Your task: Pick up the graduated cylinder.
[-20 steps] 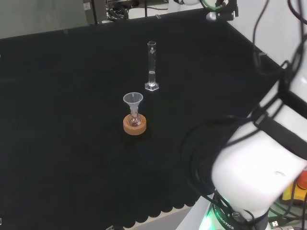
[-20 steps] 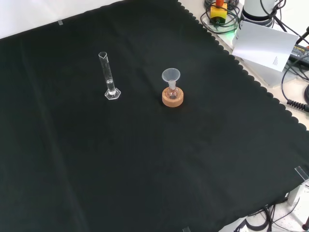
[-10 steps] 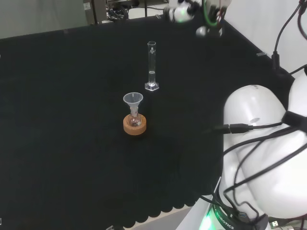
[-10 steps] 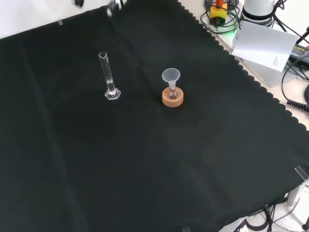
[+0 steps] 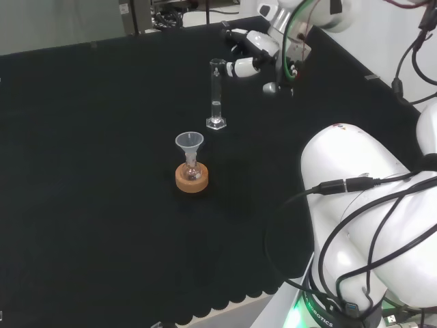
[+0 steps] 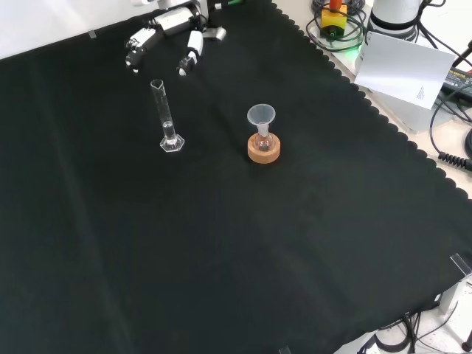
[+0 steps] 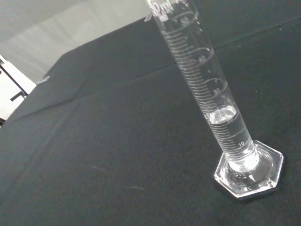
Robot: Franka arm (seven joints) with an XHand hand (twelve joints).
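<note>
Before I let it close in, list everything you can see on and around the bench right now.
graduated cylinder: one, clear, a little clear liquid at the bottom, upright on the cloth, left of the flask in the front view.
flask: one, small, clear, on the cork ring.
funnel: one, clear, in the flask's neck.
cork ring: one, tan, mid-cloth.
cloth: one, black, over the bench.
hand: black and white, fingers open, above the cylinder in the front view, apart from it.
arm's links: white, head view's right.
</note>
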